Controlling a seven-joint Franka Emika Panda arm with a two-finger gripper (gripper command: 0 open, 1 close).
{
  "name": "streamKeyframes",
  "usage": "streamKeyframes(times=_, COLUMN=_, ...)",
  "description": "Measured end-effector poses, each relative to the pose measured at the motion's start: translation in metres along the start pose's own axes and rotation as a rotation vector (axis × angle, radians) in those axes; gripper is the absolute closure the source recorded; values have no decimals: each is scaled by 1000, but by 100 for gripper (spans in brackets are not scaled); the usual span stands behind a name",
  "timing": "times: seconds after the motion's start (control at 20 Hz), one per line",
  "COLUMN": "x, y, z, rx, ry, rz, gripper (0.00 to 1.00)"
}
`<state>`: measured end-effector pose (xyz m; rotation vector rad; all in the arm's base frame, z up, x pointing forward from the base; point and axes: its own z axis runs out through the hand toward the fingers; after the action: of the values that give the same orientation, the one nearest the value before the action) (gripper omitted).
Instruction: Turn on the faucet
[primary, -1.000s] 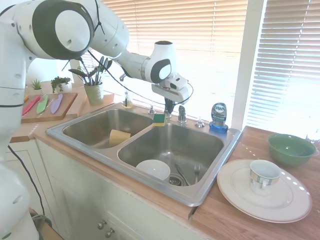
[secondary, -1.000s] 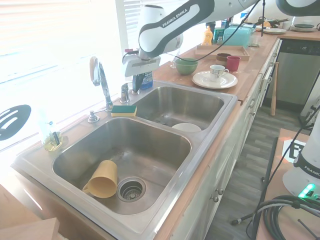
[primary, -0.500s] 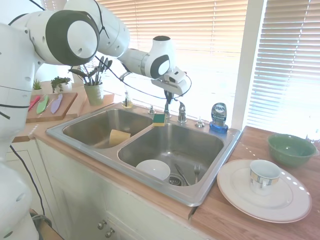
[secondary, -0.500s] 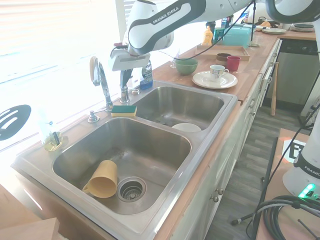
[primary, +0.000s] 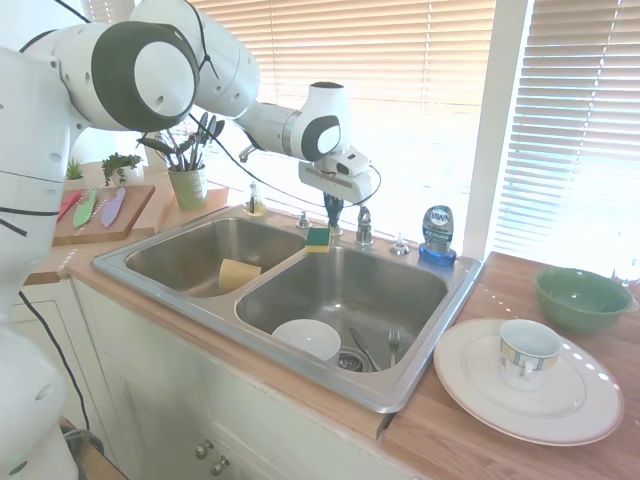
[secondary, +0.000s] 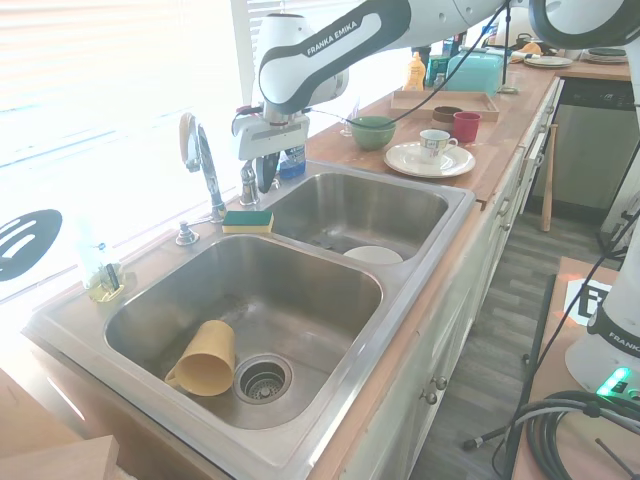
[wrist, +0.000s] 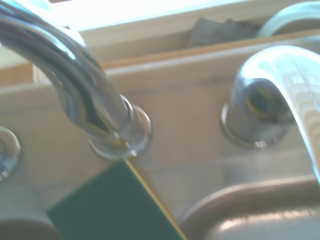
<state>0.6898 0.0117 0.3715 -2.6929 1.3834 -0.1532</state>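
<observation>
1. Approach step, by my judgement: the gripper (secondary: 262, 172) hangs in the upper middle of the second exterior frame, just beside the lever handle (secondary: 248, 185). The jaws are closed.
2. Next, the jaws need to meet that handle and push it.
3. The faucet (secondary: 200, 160) is polished chrome, a thin arching spout, behind a green sponge (secondary: 248, 220) on the brushed steel sink (secondary: 420, 300).

end effector (secondary: 262, 178) beside lever handle (secondary: 247, 184) | faucet (secondary: 200, 160) | sponge (secondary: 248, 221) on sink (secondary: 400, 330) divider
</observation>
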Motion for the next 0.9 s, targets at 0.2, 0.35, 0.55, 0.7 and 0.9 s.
streamKeyframes(times=0.2, x=-2, y=15, z=9, rx=-135, ry=-24, rz=29, gripper=100)
streamKeyframes(times=0.35, x=-2, y=11, z=3, rx=-117, ry=-8, rz=27, gripper=100)
streamKeyframes(times=0.55, x=6, y=1, z=-13, rx=-60, ry=38, rz=50, gripper=100)
streamKeyframes(times=0.7, x=14, y=-6, z=-20, rx=-47, ry=65, rz=69, gripper=100)
streamKeyframes(times=0.9, x=27, y=-22, z=-26, rx=-4, ry=101, rz=80, gripper=100)
